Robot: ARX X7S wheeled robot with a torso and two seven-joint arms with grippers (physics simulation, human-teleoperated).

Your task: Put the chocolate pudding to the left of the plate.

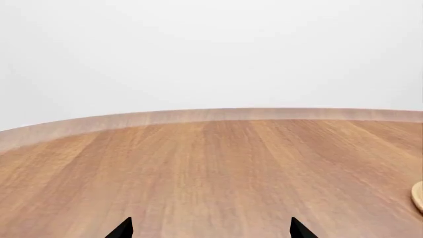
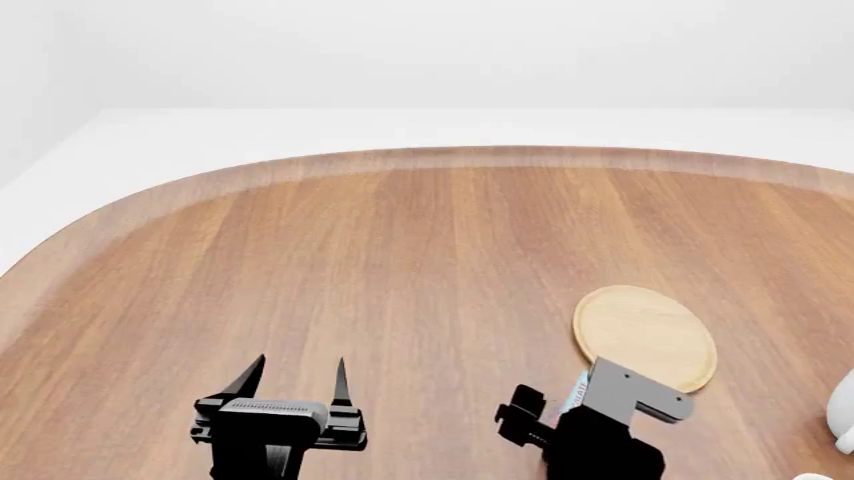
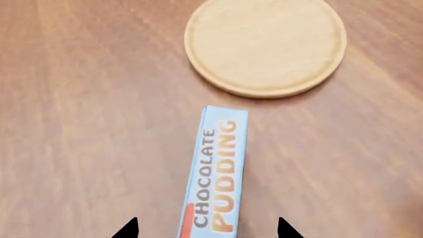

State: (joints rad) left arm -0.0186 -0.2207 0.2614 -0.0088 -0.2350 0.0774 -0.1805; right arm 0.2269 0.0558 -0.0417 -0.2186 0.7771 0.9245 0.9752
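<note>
Right wrist view: chocolate pudding (image 3: 217, 173) on edge, long axis toward plate (image 3: 266, 45), between parted right tool (image 3: 207, 229) tips.

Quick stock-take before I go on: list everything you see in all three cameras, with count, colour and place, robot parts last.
table: one, brown wood grain, rounded edge, seen in every view.
plate: one, light tan disc, flat on the table right of centre; bare on top.
chocolate pudding: one, pale blue-grey narrow face up with orange and brown lettering, between the right hand's fingertips, near the plate but apart from it; mostly hidden behind the arm in the head view.
white object: one, cut off at the right edge of the head view; cannot tell what it is.
left hand: one, black, fingers apart, nothing between them.
right hand: one, black, fingertips either side of the carton; contact cannot be told.
</note>
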